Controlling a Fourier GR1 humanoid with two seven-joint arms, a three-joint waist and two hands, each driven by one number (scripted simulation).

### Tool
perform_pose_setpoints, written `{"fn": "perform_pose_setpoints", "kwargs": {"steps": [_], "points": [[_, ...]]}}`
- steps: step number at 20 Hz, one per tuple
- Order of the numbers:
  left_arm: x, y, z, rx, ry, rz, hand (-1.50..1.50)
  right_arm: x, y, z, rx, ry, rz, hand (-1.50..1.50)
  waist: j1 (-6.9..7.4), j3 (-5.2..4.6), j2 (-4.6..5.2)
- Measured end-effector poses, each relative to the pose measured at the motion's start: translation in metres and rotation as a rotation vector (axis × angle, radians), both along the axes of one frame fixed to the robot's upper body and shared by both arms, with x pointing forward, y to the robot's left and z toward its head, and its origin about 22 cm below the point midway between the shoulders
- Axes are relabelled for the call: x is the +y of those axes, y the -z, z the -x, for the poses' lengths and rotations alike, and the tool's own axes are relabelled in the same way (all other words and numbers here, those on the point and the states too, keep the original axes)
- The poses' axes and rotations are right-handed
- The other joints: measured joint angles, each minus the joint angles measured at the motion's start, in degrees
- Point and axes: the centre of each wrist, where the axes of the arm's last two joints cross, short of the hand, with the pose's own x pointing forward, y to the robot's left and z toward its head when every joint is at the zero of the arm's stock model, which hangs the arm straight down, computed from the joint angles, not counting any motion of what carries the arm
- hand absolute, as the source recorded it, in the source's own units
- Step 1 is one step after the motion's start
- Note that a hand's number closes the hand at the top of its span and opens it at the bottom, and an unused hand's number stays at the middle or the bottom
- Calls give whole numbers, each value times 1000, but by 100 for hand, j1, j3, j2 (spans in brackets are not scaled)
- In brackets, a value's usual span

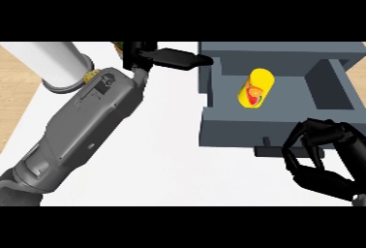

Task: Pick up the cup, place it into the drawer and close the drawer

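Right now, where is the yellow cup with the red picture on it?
In the head view, the yellow cup stands upright inside the open grey drawer, right of centre, above the black right hand and right of the left hand.

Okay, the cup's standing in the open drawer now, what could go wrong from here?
1. The cup stands upright in the drawer, so it may tip over or knock a wall when the drawer is pushed.
2. The right hand sits curled by the handle at the front; an off-centre push might skew the drawer.
3. The left hand is close to the drawer's left wall and could get bumped or pinched as it closes.
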Motion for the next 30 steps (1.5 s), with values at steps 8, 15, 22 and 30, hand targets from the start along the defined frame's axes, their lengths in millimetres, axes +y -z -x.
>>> {"fn": "perform_pose_setpoints", "kwargs": {"steps": [8,15,22,30], "points": [[63,12,20,20,-16,36,-150,28,30,-26,-15,14,261,150,91,-3,5],[111,27,39,19,-31,52,-150,44,70,-55,-45,21,532,150,114,-9,27],[148,39,59,25,-36,62,-150,57,115,-108,-33,24,621,150,113,3,61],[176,50,77,29,-33,60,-150,56,112,-167,5,22,618,150,173,-3,82]]}}
